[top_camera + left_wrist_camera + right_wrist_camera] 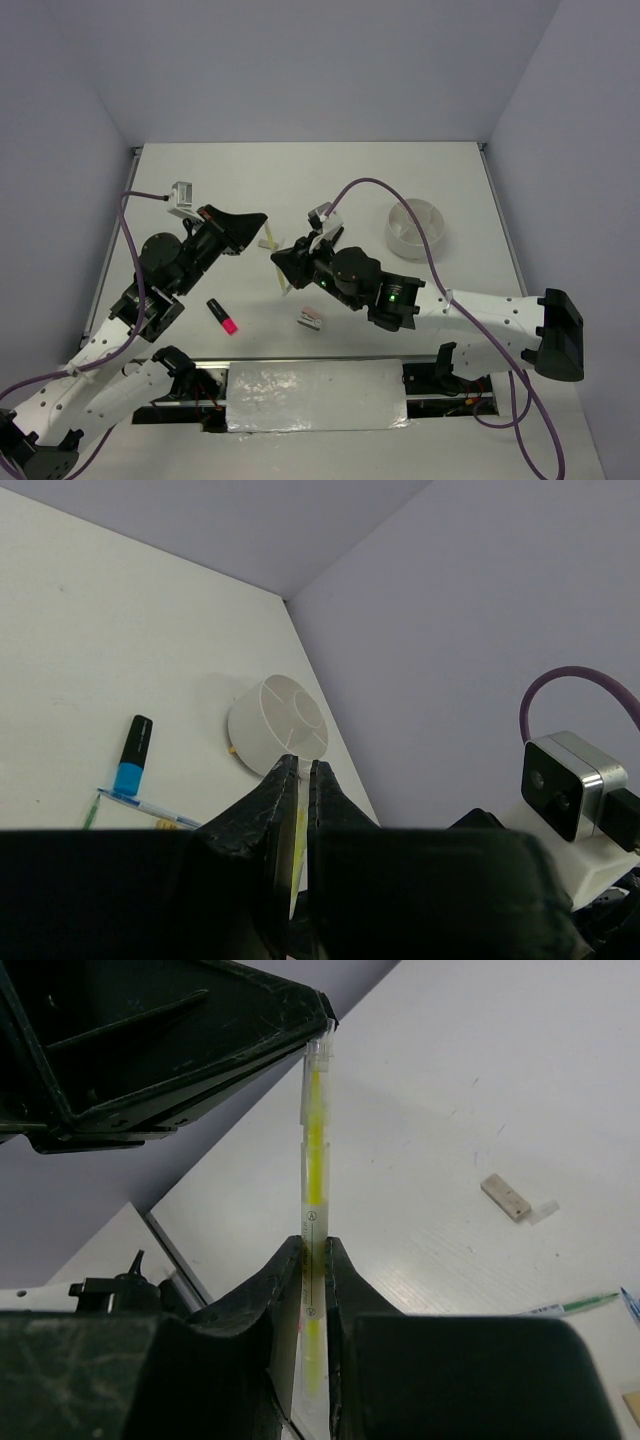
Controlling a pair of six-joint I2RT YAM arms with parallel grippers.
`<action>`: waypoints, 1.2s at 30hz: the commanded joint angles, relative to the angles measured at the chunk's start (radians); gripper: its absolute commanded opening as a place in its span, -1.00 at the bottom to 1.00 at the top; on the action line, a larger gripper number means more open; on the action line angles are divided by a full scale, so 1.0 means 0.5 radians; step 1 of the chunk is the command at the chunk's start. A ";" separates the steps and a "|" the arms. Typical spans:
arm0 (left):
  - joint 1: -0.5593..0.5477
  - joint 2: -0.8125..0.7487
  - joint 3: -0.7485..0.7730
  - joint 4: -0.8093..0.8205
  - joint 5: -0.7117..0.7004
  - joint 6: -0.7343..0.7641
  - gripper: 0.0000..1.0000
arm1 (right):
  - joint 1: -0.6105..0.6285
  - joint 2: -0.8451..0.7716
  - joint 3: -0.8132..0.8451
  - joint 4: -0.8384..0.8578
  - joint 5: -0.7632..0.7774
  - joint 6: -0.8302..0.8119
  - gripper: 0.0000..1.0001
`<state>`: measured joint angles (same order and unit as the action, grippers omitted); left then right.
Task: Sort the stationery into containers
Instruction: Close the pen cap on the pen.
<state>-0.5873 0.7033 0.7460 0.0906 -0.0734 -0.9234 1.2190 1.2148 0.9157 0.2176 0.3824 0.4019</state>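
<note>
left gripper (298, 780) clamped on one end of the clear yellow pen (315, 1150); right gripper (312, 1260) clamped lower down.

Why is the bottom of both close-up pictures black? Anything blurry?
Top view: soft even light, faint shadows. Left wrist view: the black is the left hand itself, unlit near the lens; the tub is sharp. Right wrist view: likewise the right hand; the pen is crisp.

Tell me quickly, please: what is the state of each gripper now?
Left gripper: closed on one end of the yellow pen.
Right gripper: closed on the same yellow pen, further along its barrel.
</note>
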 commanded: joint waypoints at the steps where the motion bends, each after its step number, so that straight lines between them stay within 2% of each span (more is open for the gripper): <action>1: -0.007 -0.008 -0.010 0.110 0.036 -0.025 -0.95 | -0.008 -0.006 0.092 0.141 0.042 -0.049 -1.00; 3: -0.007 -0.014 -0.010 0.104 0.046 -0.022 -0.89 | -0.008 -0.009 0.089 0.166 0.045 -0.067 -1.00; 6: -0.007 -0.020 -0.004 0.101 0.058 -0.006 -0.66 | -0.008 -0.006 0.089 0.212 0.042 -0.116 -1.00; 7: -0.007 -0.026 -0.001 0.101 0.061 0.003 -0.44 | -0.008 -0.003 0.089 0.224 0.036 -0.141 -1.00; 10: -0.004 -0.032 0.005 0.113 0.082 0.043 -0.04 | -0.008 0.003 0.095 0.246 0.014 -0.169 -1.00; 12: -0.007 -0.041 0.011 0.119 0.092 0.061 0.04 | -0.011 0.015 0.098 0.249 0.008 -0.175 -1.00; 17: -0.007 -0.041 -0.001 0.171 0.131 0.095 0.03 | -0.008 0.022 0.111 0.240 0.017 -0.166 -1.00; 26: -0.007 0.029 -0.007 0.279 0.408 0.172 0.02 | -0.005 0.028 0.190 0.178 0.057 -0.178 -1.00; 29: -0.007 0.051 -0.001 0.252 0.426 0.181 -0.15 | -0.008 0.025 0.199 0.181 0.054 -0.184 -1.00; 30: -0.004 0.054 -0.004 0.248 0.429 0.178 -0.30 | -0.008 0.025 0.203 0.175 0.054 -0.187 -1.00; 35: -0.004 0.063 0.005 0.202 0.414 0.196 -0.66 | -0.005 0.034 0.239 0.145 0.033 -0.205 -1.00; 36: -0.007 0.063 0.011 0.196 0.417 0.205 -0.80 | -0.008 0.037 0.239 0.148 0.027 -0.212 -1.00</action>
<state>-0.5785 0.7372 0.7460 0.1574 0.0822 -0.8280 1.2186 1.2285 0.9817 0.2550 0.3923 0.3195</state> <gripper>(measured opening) 0.243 0.180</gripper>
